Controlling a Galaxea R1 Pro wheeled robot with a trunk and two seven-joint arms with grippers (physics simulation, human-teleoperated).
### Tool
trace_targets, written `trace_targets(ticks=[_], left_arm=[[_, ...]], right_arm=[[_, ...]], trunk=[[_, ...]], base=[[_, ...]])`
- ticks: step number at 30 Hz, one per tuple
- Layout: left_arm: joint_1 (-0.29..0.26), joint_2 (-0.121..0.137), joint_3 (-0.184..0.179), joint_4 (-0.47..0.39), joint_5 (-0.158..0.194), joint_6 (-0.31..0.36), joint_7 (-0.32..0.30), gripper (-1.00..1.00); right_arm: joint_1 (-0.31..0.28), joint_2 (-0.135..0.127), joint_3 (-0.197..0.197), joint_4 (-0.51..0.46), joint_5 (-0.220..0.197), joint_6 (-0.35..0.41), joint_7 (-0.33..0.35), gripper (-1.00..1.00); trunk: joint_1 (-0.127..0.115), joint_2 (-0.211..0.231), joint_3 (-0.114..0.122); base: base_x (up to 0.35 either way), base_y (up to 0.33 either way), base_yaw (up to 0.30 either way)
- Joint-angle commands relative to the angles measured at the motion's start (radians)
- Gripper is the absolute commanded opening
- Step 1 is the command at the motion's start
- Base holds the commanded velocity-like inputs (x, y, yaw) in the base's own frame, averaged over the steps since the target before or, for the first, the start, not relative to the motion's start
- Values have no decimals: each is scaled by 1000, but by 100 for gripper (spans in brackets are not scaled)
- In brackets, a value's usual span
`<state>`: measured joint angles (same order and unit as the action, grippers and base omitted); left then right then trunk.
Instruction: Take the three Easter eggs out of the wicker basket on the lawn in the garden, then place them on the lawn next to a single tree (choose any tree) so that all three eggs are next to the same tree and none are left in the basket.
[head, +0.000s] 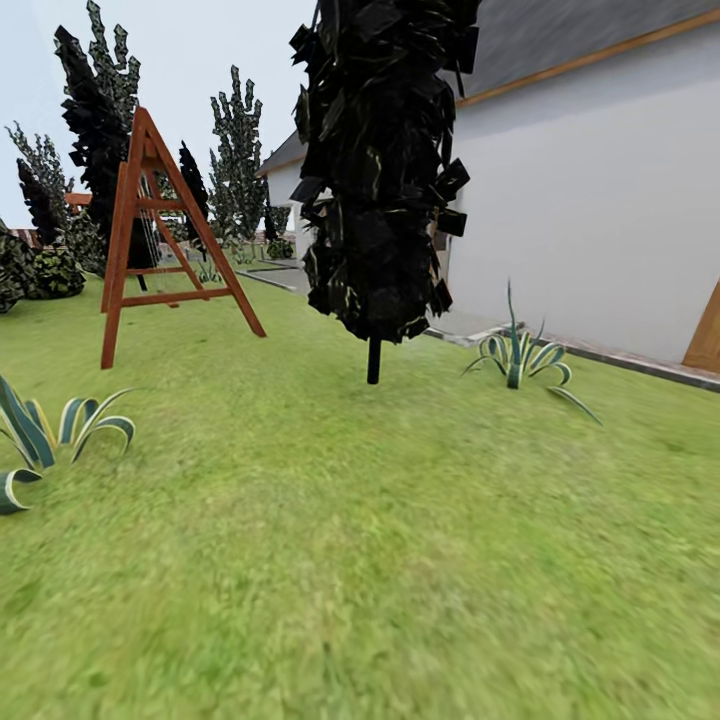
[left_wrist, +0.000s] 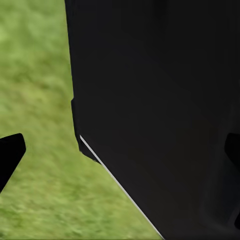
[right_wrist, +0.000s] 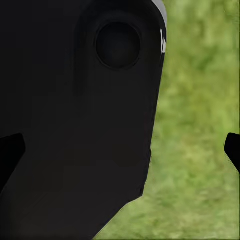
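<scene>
Presumably en route: looked over the lawn (head: 380, 560) toward the tree (head: 378, 160), dark blocky crown on a thin trunk, standing between a red wooden swing frame (head: 150, 230) and a striped agave (head: 518, 355) by the house wall (head: 600, 200). Saw no eggs or basket (so no telling where they lay). Left gripper (left_wrist: 125, 155) and right gripper (right_wrist: 125, 150) showed fingertips well spread, pinching nothing, against dark robot body with grass beyond. Judged the eggs small, light, smooth and prone to roll; best taken across the middle. Found no readable writing or labels.
</scene>
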<state>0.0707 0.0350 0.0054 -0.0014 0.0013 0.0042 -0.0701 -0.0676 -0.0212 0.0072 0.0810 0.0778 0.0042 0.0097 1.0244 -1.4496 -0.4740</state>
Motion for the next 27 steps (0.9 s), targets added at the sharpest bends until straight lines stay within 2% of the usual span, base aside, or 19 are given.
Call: trace_targets(ticks=[1,27], left_arm=[[0,0,1,0,0,0,-4,100],[0,0,1,0,0,0,-4,100]], right_arm=[[-1,0,0,2,8,0,1,100],[-1,0,0,2,8,0,1,100]], trunk=[[1,0,-1],[1,0,-1]], base=[[317,121,0],[317,121,0]])
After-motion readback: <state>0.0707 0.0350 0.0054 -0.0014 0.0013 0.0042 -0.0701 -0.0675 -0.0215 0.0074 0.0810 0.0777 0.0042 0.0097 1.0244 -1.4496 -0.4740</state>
